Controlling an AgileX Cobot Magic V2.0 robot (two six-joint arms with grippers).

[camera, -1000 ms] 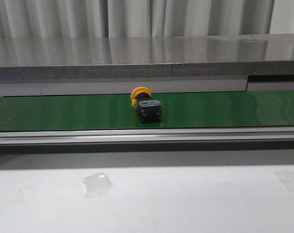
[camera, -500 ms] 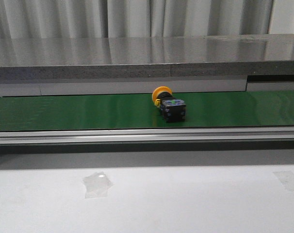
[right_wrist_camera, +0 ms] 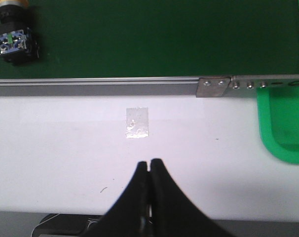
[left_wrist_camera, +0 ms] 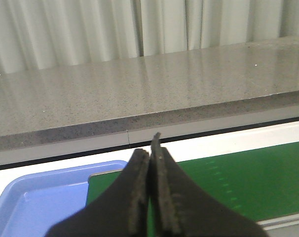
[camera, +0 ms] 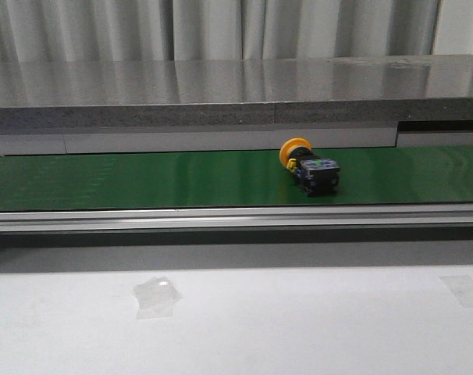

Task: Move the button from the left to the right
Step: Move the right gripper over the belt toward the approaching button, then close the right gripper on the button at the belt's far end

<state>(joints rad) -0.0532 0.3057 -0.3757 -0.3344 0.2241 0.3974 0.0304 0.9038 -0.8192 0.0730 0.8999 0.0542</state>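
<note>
The button (camera: 308,167) lies on its side on the green belt (camera: 143,180), right of the middle, its yellow-orange cap toward the back and its black body toward the front. The right wrist view catches the button (right_wrist_camera: 12,38) at the picture's corner, on the belt (right_wrist_camera: 154,34). My right gripper (right_wrist_camera: 149,163) is shut with nothing in it, over the white table, well apart from the button. My left gripper (left_wrist_camera: 150,150) is shut and empty too, above the belt's left end (left_wrist_camera: 238,182). Neither gripper shows in the front view.
A blue tray (left_wrist_camera: 36,197) sits beside the belt's left end. A green bin (right_wrist_camera: 285,123) stands at the belt's right end, by a metal bracket (right_wrist_camera: 248,85). Clear tape patches (camera: 157,295) (camera: 464,289) stick to the white table. A grey ledge (camera: 221,94) runs behind the belt.
The button has travelled to the right along the belt, from about the middle to right of the middle. Its lie on the belt is unchanged.
</note>
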